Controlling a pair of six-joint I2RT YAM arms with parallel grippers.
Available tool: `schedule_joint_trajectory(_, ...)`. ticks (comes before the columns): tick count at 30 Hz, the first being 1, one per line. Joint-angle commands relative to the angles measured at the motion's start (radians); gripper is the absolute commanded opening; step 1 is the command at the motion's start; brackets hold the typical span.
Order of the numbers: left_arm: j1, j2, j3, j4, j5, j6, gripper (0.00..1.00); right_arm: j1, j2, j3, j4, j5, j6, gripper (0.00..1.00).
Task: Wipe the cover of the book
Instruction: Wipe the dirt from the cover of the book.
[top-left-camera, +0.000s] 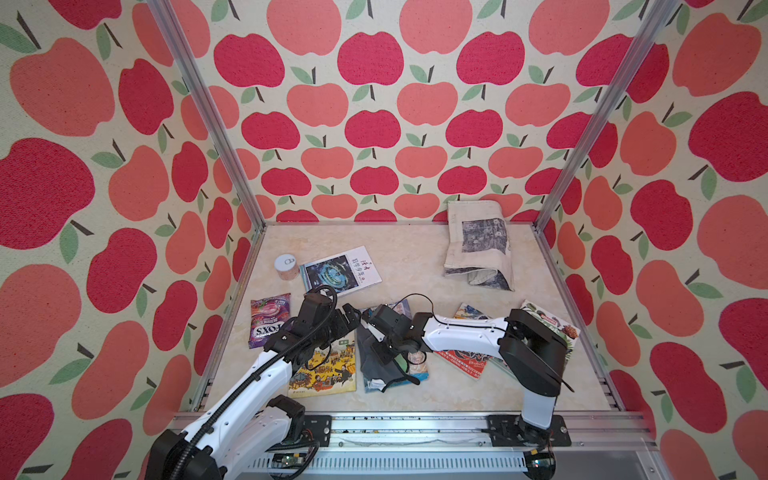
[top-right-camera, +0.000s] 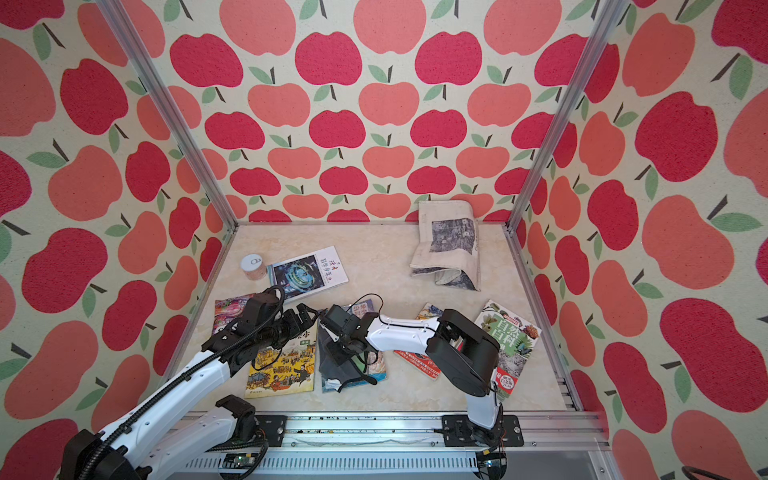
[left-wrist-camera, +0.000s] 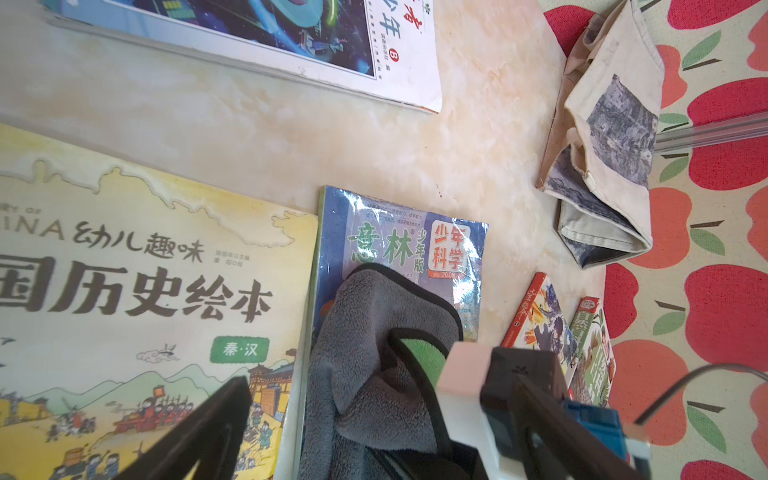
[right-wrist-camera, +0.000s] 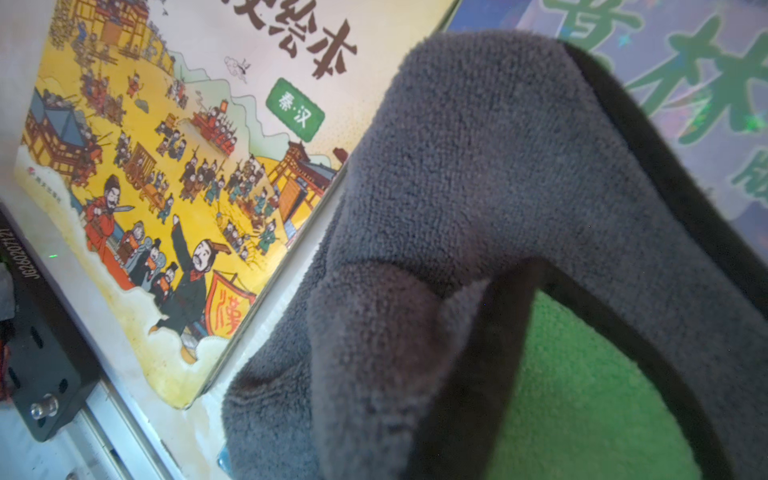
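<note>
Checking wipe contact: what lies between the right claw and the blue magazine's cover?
The grey cloth, pinched in the right claw, lies draped over the blue magazine under it. The left wrist view shows this most plainly.

cloth (left-wrist-camera: 365, 340): grey fleecy microfibre | book (left-wrist-camera: 399, 232): glossy crinkled film wrap | tabletop (left-wrist-camera: 232, 124): smooth marble-look

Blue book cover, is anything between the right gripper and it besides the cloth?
Nothing visible besides the grey cloth, which the right gripper pinches shut and which lies draped on the blue book. The yellow picture book lies alongside, off the cover.
</note>
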Motion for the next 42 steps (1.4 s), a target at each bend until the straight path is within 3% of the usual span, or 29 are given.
schedule_joint_trajectory(1,0.005,-0.019,-0.002,-0.002,-0.004,0.01,0.99,0.067,-0.01,-0.019,-0.062,-0.018,-0.009,0.0)
schedule_joint_trajectory(7,0.037,-0.091,-0.018,-0.039,-0.015,0.001,0.99,0.039,0.03,0.022,-0.044,-0.025,-0.021,0.0)
schedule_joint_trajectory(13,0.11,-0.173,-0.035,-0.078,0.036,-0.014,0.99,-0.11,0.101,0.092,0.009,-0.092,-0.018,0.0)
schedule_joint_trajectory(19,0.24,-0.296,-0.105,-0.069,0.135,-0.078,0.99,-0.195,0.22,0.268,-0.024,-0.143,-0.042,0.0)
schedule_joint_trajectory(24,0.292,-0.34,-0.116,-0.097,0.165,-0.085,0.99,-0.207,0.293,0.375,-0.077,-0.152,-0.065,0.0)
schedule_joint_trajectory(28,0.313,-0.345,-0.117,-0.101,0.179,-0.084,0.99,-0.19,0.261,0.306,-0.055,-0.169,-0.06,0.0)
schedule_joint_trajectory(36,0.325,-0.31,-0.146,-0.04,0.191,-0.093,0.99,-0.082,0.052,0.037,-0.003,-0.138,-0.02,0.0)
schedule_joint_trajectory(42,0.325,-0.267,-0.152,-0.002,0.201,-0.093,0.99,-0.004,-0.038,-0.054,0.013,-0.132,0.018,0.0)
